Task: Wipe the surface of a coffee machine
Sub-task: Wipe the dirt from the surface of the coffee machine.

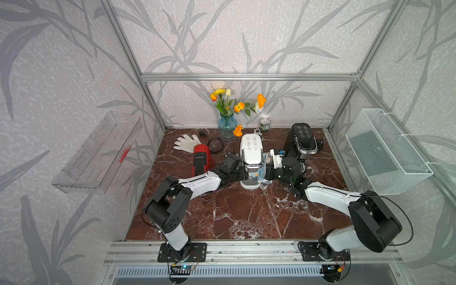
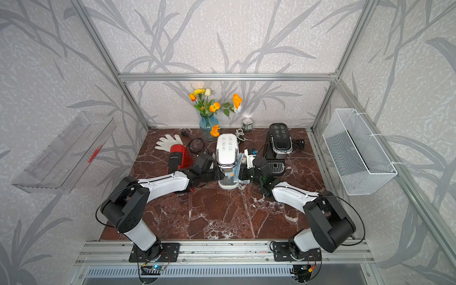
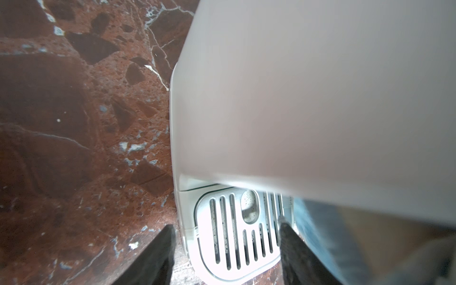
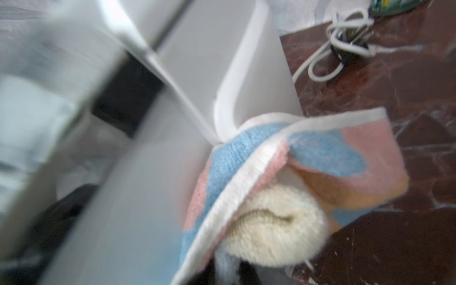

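Keep the pink-and-blue terry cloth [image 4: 308,172] flat against the flank of the white plastic coffee machine [image 1: 251,153] and stroke along its length. The right gripper [image 1: 271,171] is clamped tight on the cloth. The left gripper [image 3: 225,224] straddles the drip tray with fingers parted; whether it grips cannot be confirmed. The machine stands upright just in front of the blue glass flower vase [image 1: 227,125], its long axis leading away from the vase, drip tray at the far end.

1. The coffee machine [image 1: 251,150] was white, with a chrome band at its front.
2. The cloth [image 4: 320,158] bore pale blue, pink and orange patches inside a white border.
3. The tabletop [image 1: 246,217] was red-brown marble, veined white.
4. The second machine [image 1: 201,158] was red; the third machine [image 1: 304,140] was black.
5. The vase [image 1: 227,124] was blue glass; its flowers [image 1: 261,100] were orange and yellow.
6. The walls [image 1: 222,37] were pale grey, patterned with darker grey leaves.
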`<state>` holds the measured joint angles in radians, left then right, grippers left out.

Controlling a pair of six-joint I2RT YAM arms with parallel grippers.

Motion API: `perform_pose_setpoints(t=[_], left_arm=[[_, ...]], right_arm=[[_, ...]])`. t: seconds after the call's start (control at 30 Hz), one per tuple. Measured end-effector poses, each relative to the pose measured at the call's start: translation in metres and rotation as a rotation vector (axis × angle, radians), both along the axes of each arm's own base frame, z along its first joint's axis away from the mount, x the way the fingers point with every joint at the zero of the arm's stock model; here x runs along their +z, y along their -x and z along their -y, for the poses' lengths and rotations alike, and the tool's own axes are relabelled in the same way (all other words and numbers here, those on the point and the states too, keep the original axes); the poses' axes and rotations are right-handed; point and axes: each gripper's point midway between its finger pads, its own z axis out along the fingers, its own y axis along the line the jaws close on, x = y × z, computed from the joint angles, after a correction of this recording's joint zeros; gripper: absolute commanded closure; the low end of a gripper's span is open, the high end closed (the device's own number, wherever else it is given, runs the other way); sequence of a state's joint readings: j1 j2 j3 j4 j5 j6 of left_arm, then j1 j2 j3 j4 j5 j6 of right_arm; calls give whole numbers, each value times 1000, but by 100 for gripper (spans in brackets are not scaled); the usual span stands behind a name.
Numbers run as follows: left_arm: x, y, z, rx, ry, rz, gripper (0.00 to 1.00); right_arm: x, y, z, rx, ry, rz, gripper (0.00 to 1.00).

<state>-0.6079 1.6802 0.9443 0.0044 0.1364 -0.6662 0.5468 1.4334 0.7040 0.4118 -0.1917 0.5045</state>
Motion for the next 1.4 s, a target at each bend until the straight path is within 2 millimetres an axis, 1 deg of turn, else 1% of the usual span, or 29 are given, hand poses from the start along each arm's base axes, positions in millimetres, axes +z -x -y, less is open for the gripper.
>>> perform_pose_setpoints(t=[0.07, 0.23, 0.3, 0.4, 0.47, 0.57, 0.67, 0.73, 0.8, 0.93, 1.03, 1.1, 1.17, 1.4], left_arm=[[0, 1, -1, 2, 0, 0, 35], [-1, 2, -1, 0, 0, 0, 35], [0, 2, -1, -1, 0, 0, 35], [0, 2, -1, -1, 0, 0, 35], [0, 2, -1, -1, 0, 0, 35], [0, 2, -1, -1, 1, 0, 35], [0, 2, -1, -1, 2, -1, 35], [0, 2, -1, -1, 3, -1, 35], [0, 3, 0, -1, 3, -2, 35], [0, 4, 2, -5, 4, -2, 35], [0, 5, 3, -7, 4, -3, 35], [0, 5, 3, -8, 4, -3, 35], [-1, 5, 3, -8, 3, -3, 35], [0, 5, 3, -9, 4, -3, 35]], right_arm=[[12, 1, 3, -1, 19, 27, 100], [61, 1, 13, -26, 28, 150, 100], [75, 2, 17, -37, 24, 185, 100], [87, 4, 20, -46, 18, 219, 100], [88, 4, 21, -48, 17, 221, 100], [80, 0, 18, -48, 23, 204, 100], [57, -6, 15, -53, 25, 166, 100], [29, -9, 12, -53, 37, 114, 100], [-5, -9, 11, -54, 59, 47, 100], [-64, -3, 9, -40, 93, -85, 100], [-91, 2, 3, -5, 97, -159, 100], [-96, 3, -2, 18, 85, -174, 100], [-92, 4, -7, 41, 60, -179, 100], [-84, 26, -27, 182, -19, -245, 100]])
